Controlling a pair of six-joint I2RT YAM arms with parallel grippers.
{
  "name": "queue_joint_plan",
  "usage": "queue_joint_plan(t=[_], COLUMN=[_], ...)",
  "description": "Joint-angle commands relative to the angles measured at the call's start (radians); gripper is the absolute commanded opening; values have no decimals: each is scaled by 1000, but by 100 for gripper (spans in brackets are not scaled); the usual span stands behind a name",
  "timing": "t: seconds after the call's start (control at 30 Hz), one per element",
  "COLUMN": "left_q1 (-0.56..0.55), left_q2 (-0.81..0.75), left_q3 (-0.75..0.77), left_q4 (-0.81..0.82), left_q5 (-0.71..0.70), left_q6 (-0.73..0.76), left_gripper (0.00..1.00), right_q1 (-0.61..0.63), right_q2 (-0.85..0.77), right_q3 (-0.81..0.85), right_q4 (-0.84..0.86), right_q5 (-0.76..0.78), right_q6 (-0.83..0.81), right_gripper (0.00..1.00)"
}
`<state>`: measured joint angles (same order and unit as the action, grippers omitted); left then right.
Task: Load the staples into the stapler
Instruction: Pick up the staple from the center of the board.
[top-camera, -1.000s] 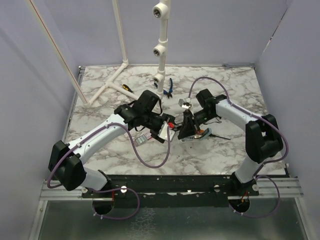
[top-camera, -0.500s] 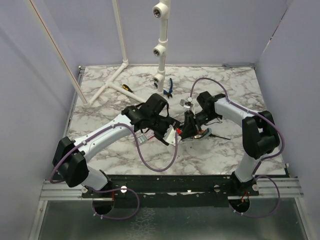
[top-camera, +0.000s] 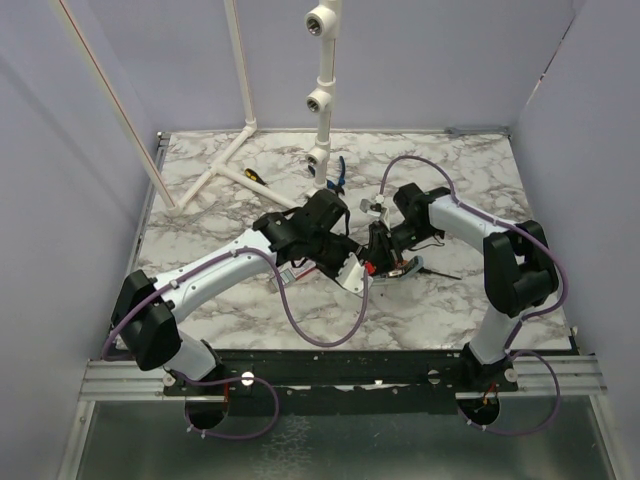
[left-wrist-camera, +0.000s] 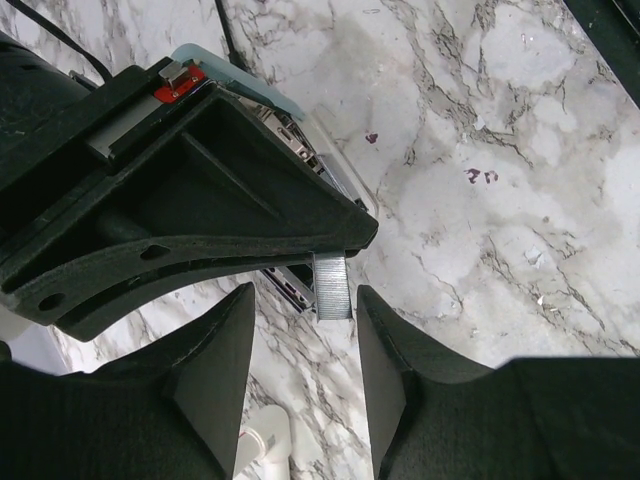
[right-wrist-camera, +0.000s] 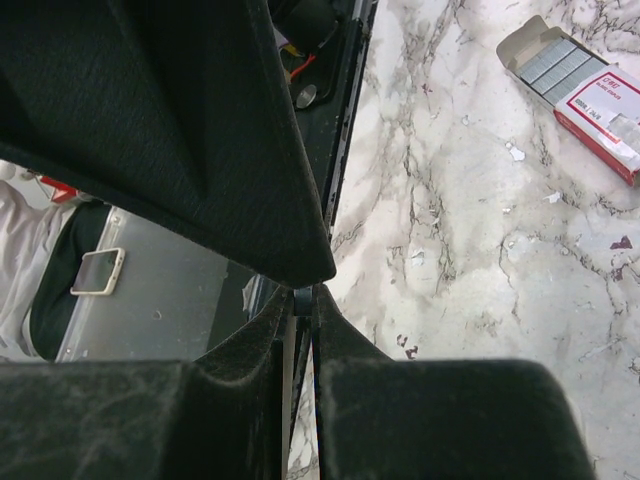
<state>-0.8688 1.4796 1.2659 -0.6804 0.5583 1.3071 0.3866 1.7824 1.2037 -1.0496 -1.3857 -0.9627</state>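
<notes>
Staples (left-wrist-camera: 331, 287), one silvery strip, at mid-scene in the right gripper's fingertips, flanked by left gripper (left-wrist-camera: 306, 300) fingers half spread, one side not touching. Right gripper (right-wrist-camera: 303, 295) pinched tight on the staple strip. Likely light, stiff, slick and easily snapped: best squeezed gently across the flat sides. Open box (right-wrist-camera: 585, 85) lying further left.

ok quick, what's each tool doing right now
left tool: open, staple strip between its fingers, not clamped
right tool: closed on the staple strip
</notes>
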Motion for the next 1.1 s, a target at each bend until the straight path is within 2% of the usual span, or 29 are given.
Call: queue_joint_plan(t=[0.0, 0.4, 0.53, 1.07], left_q1=[-16, -23, -31, -48], left_q2=[4, -47, -48, -26], left_q3=[7, -51, -57, -30], left_q4=[-10, -11, -11, -11], left_q5=[-40, -80, -93, -123], left_q6=[10, 38, 44, 46], left_gripper=[47, 45, 39, 31], right_q1=[0, -2, -2, -2], right_q2=[18, 28, 37, 39], right_q3=[19, 24, 33, 33], right_q4=[-24, -28, -38, -44], right_q5=[-38, -44, -45, -39], right_q6=[-19, -16, -20, -27], right_gripper=[10, 10, 10, 10])
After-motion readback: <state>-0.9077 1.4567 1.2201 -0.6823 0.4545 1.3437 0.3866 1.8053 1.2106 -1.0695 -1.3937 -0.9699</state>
